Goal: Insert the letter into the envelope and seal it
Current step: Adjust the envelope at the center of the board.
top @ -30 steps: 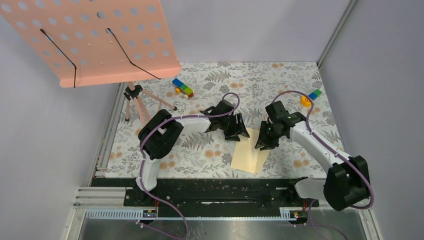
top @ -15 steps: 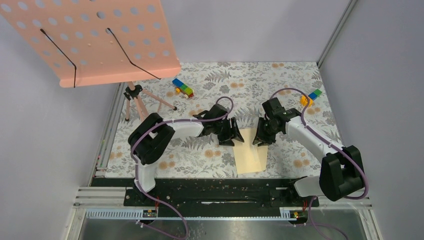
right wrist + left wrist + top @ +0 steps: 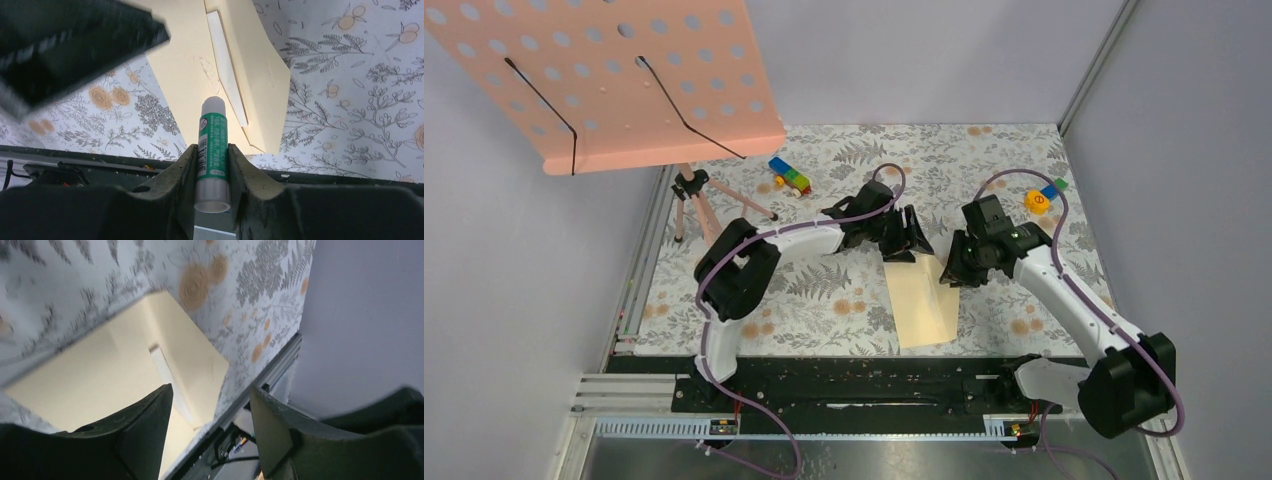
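The tan envelope [image 3: 924,305] lies flat on the floral table near the front edge, its flap open and a white strip [image 3: 227,65] along the fold. It also fills much of the left wrist view [image 3: 115,365] and lies ahead in the right wrist view [image 3: 185,55]. The letter is hidden. My left gripper [image 3: 904,242] hovers at the envelope's far end, open [image 3: 210,390] with nothing between its fingers. My right gripper [image 3: 954,272] sits at the envelope's far right corner, shut [image 3: 211,147] on a green glue stick [image 3: 212,127] whose white tip points at the envelope.
A pink perforated board [image 3: 624,80] on a tripod [image 3: 699,205] overhangs the back left. Coloured toy blocks [image 3: 790,176] lie at the back, and a yellow and blue toy [image 3: 1039,198] at the back right. A black rail [image 3: 854,375] runs along the near edge.
My left gripper has drawn back from the envelope's left edge to its far end. The right gripper rose slightly. The envelope lies straighter than a second ago.
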Robot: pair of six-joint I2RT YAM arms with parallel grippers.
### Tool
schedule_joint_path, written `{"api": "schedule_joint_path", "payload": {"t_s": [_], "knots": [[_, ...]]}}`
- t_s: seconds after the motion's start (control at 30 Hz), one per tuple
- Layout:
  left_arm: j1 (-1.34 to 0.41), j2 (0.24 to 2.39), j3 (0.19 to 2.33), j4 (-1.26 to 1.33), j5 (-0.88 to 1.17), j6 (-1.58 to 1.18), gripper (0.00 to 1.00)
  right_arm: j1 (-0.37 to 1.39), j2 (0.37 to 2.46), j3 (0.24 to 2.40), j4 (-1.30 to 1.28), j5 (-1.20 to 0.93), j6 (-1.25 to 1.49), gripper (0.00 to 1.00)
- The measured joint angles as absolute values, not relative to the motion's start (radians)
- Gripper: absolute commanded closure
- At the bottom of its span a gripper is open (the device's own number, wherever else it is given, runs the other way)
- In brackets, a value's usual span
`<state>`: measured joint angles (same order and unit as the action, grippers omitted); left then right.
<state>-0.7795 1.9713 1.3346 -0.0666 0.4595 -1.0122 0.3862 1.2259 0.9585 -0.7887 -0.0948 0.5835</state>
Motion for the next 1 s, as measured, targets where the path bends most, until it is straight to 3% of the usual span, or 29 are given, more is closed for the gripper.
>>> {"api": "schedule_joint_path", "payload": {"t_s": [0.13,0.3,0.57,0.73,0.87,1.0], "knots": [[-0.765,2.074,1.411,-0.078,0.460,-0.976,0.41,0.386,1.144,0.925,-0.811,-0.095,0.596,1.00],[-0.722,2.116,1.349,-0.082,0.513,-0.957,0.41,0.386,1.090,0.890,-0.860,-0.094,0.604,1.00],[-0.657,1.922,1.075,-0.056,0.519,-0.952,0.42,0.386,1.118,0.893,-0.879,-0.090,0.596,1.00],[-0.669,1.665,0.811,-0.126,0.443,-1.018,0.41,0.382,1.168,0.924,-0.881,-0.089,0.578,1.00],[-0.680,1.542,0.770,-0.197,0.394,-1.023,0.42,0.373,1.168,0.955,-0.878,-0.089,0.567,1.00],[-0.714,1.514,0.841,-0.305,0.291,-0.944,0.50,0.365,1.167,0.959,-0.878,-0.090,0.550,1.00]]}}
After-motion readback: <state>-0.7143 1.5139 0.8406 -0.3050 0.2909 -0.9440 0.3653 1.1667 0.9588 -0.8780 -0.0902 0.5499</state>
